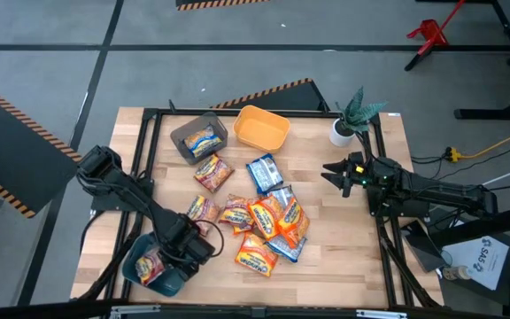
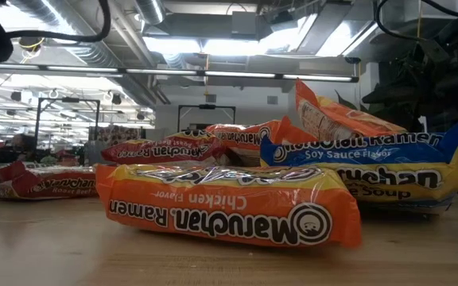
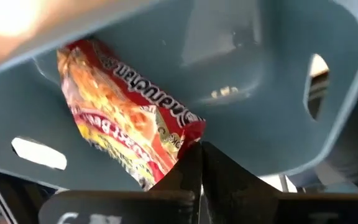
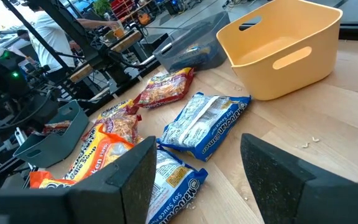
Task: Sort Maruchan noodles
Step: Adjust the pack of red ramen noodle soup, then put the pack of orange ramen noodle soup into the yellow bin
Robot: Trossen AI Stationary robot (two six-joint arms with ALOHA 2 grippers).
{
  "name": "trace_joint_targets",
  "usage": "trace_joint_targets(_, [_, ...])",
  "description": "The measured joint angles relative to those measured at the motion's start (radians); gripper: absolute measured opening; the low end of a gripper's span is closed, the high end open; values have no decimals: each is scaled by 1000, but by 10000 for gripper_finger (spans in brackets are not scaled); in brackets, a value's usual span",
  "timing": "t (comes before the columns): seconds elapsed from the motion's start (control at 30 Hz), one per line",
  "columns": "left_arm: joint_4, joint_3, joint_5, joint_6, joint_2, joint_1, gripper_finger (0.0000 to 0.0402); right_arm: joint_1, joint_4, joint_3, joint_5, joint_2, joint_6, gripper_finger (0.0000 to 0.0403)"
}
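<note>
Left gripper (image 3: 199, 163) pinched shut over the teal bin (image 3: 278, 81), holding a red packet (image 3: 126, 118) by its corner; right gripper (image 4: 194, 177) open, empty; rising carelessly could snag the bin.

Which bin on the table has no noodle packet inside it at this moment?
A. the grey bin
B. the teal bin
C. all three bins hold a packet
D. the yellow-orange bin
D: the yellow-orange bin shows only its bare floor in the high view and the right wrist view, while the grey bin holds a packet and the teal bin holds a red packet.
</note>
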Motion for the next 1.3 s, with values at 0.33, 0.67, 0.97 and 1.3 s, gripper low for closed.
trace_joint_targets(0.33, [38,-6,-60,43,0,89,0,0,0,0,0,0,6,221])
trace_joint_targets(0.67, [-170,148,-300,292,-63,204,0,0,0,0,0,0,30,221])
trace_joint_targets(0.97, [-266,172,-544,590,-158,295,68,0,0,0,-3,0,36,221])
trace_joint_targets(1.3, [-114,58,-807,729,-181,367,130,0,35,-2,12,20,56,221])
